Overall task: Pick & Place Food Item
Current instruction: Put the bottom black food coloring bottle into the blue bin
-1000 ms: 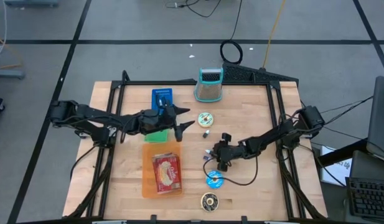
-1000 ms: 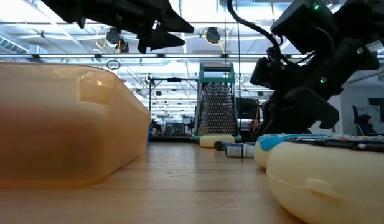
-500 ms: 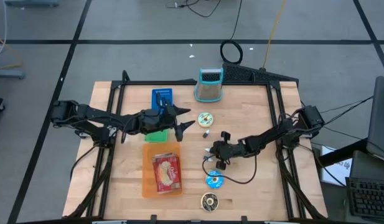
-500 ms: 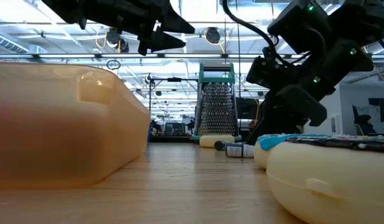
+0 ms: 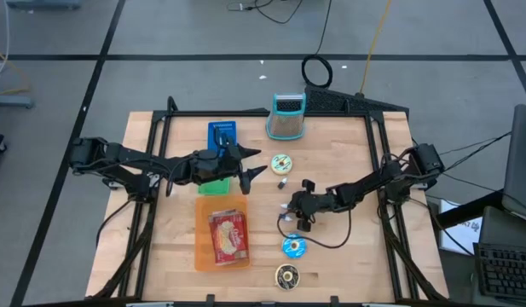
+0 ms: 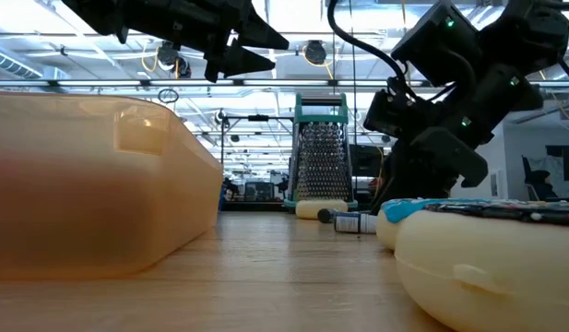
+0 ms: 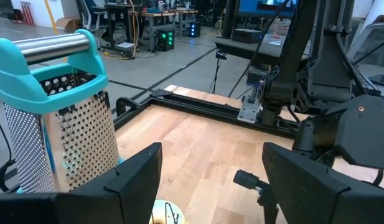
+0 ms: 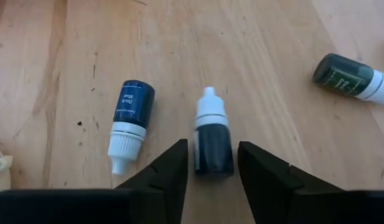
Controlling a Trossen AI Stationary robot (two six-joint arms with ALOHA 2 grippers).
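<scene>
Three small dropper bottles lie on their sides on the wooden table [image 5: 348, 153]. My right gripper [image 8: 213, 152] is open and slants down over the middle bottle [image 8: 212, 138], dark with a white cap. Its fingers stand on either side of the bottle's body, a narrow gap showing on each side. A blue bottle [image 8: 131, 123] lies beside it, a green one [image 8: 348, 76] farther off. In the high view this gripper [image 5: 290, 209] is right of the table's middle. My left gripper [image 5: 252, 168] hangs open and empty above the table, near a red food packet [image 5: 228, 236] in an orange tray [image 5: 202, 256].
A teal-handled grater [image 5: 286, 115] stands at the far edge, with a blue box [image 5: 222, 132] to its left. A green item [image 5: 216, 186] lies under the left arm. Round toy donuts with icing, [image 5: 294, 247], [image 5: 286, 275] sit around the right gripper. Its cable [image 5: 331, 243] loops nearby.
</scene>
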